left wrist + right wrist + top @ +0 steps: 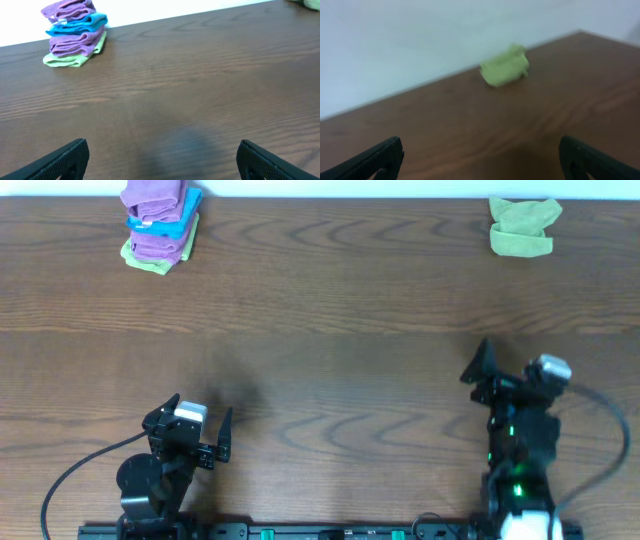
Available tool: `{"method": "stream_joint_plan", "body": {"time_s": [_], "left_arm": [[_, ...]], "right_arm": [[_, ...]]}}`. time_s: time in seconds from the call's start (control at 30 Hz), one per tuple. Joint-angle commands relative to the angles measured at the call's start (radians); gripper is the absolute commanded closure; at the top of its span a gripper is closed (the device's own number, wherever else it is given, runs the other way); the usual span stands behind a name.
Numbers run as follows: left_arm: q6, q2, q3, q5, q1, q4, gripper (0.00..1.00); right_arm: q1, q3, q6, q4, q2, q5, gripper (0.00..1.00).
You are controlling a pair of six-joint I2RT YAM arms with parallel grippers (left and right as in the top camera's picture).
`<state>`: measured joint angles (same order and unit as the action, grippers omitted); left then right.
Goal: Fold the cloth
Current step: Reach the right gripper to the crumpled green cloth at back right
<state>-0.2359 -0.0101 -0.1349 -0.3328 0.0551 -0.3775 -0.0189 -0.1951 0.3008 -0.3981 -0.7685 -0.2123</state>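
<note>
Dark wood-grain desk point(320, 300) fills the overhead view, with a white wall point(420, 40) running behind its far edge. Over at the far right corner, there's the cloth point(523, 227), lime-green and bunched into a loose, rumpled lump (too crumpled to read any fold lines). It lies by itself on the wood, close to the back edge.

Across at the far left corner sits a stack of towels point(160, 225). That's purple on top, bright blue under it, purple again, and a pale green one at the bottom with its edge poking out to the left.

Down at the near edge, both arms sit low. Now the left pincer point(162, 157): spread wide, black fingers at either side of its wrist view with only desk between them, facing the stack but well apart from it. And the right pincer point(480, 155) is likewise spread wide and holding nothing. The cloth is ahead of it, blurred in that view and well apart.
</note>
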Motion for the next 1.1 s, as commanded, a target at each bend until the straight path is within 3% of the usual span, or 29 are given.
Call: {"method": "stream_joint_plan", "body": {"time_s": [0.0, 0.23, 0.43, 0.6, 0.83, 1.07], "left_arm": [[0.004, 0.006, 0.022, 0.002, -0.003, -0.003, 0.05], [0.004, 0.006, 0.022, 0.002, -0.003, -0.003, 0.05], [0.004, 0.006, 0.022, 0.002, -0.003, -0.003, 0.05], [0.004, 0.006, 0.022, 0.002, -0.003, -0.003, 0.05], [0.004, 0.006, 0.022, 0.002, -0.003, -0.003, 0.05], [0.004, 0.006, 0.022, 0.002, -0.003, -0.003, 0.05]], "right_arm": [[-0.063, -0.103, 0.021, -0.051, -0.203, 0.056, 0.01], [-0.162, -0.444, 0.021, -0.055, -0.662, 0.158, 0.01], [-0.242, -0.687, 0.021, -0.048, -0.902, 0.257, 0.01], [-0.327, -0.951, 0.021, 0.062, -1.112, 0.385, 0.01], [-0.355, -1.266, 0.043, 0.163, -1.339, 0.475, 0.01], [-0.354, -1.420, 0.082, 0.217, -1.466, 0.505, 0.01]]}}
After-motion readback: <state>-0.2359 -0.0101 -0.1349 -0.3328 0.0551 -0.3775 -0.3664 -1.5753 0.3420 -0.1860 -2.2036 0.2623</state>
